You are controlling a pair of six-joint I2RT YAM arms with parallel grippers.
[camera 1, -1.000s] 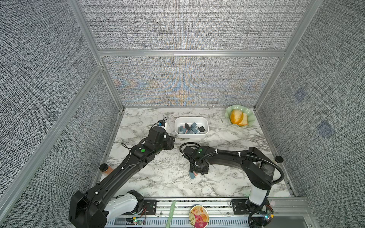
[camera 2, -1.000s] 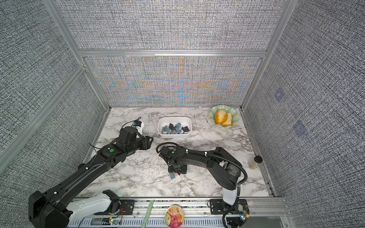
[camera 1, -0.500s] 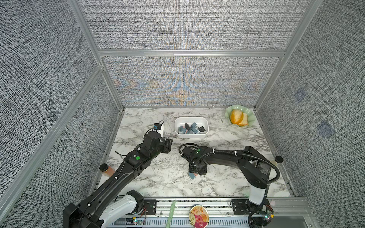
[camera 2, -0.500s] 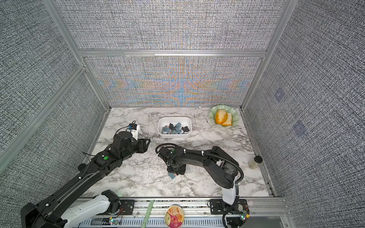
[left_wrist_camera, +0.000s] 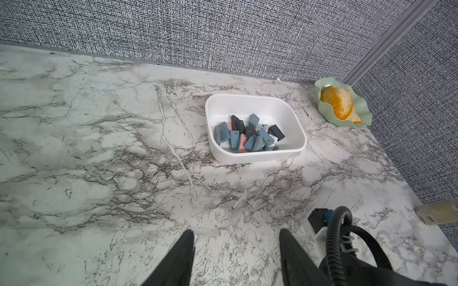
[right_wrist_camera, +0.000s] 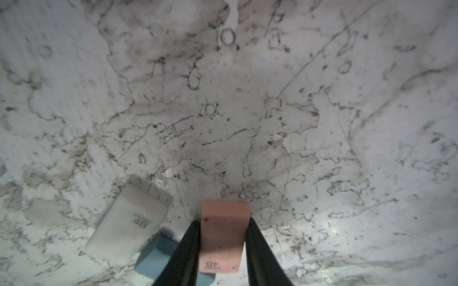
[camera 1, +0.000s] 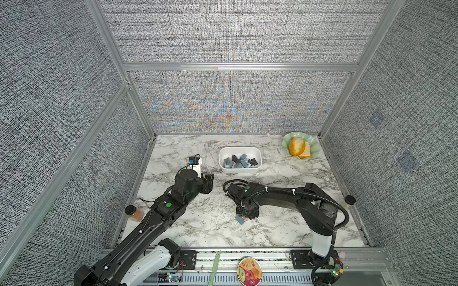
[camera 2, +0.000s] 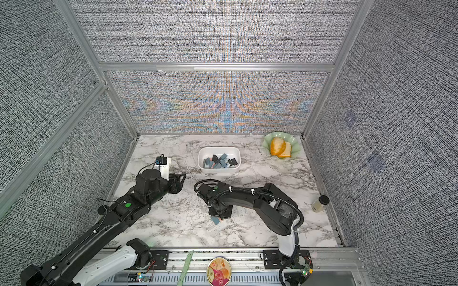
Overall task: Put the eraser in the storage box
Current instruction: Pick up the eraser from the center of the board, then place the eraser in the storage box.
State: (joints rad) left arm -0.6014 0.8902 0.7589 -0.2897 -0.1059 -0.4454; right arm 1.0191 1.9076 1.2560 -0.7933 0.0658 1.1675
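- The right jaws are closed on the pink eraser [right_wrist_camera: 224, 235]. Their two black fingers [right_wrist_camera: 189, 247] press flat against its opposite sides, and no gap shows on either side.
- That pink eraser is outside the storage box [camera 1: 240, 170] and well apart from it, on the side of the box that faces the arms' bases. The wrist view does not show whether its far end rests on the bench [camera 1: 210, 230] or hangs just off it.
- Just beside the held eraser, equally far from the storage box, a white eraser [right_wrist_camera: 128, 220] lies flat on the bench. A blue eraser [right_wrist_camera: 156, 257] touches it and sits against one finger of the right jaws.
- The right arm [camera 1: 285, 198] reaches low across the bench on the near side of the storage box, with its wrist bent down over these three erasers.
- The left jaws stand partly open with nothing between them. The left arm [camera 1: 168, 205] holds them over bare bench near the storage box, off its left near corner.
- Inside the storage box lies a heap of erasers [left_wrist_camera: 247, 135], blue, black and pink, gathered toward the wall nearest the arms.
- A green scalloped dish [camera 1: 286, 144] holding an orange piece [camera 1: 297, 146] stands to the right of the storage box, a little farther back and apart from it.
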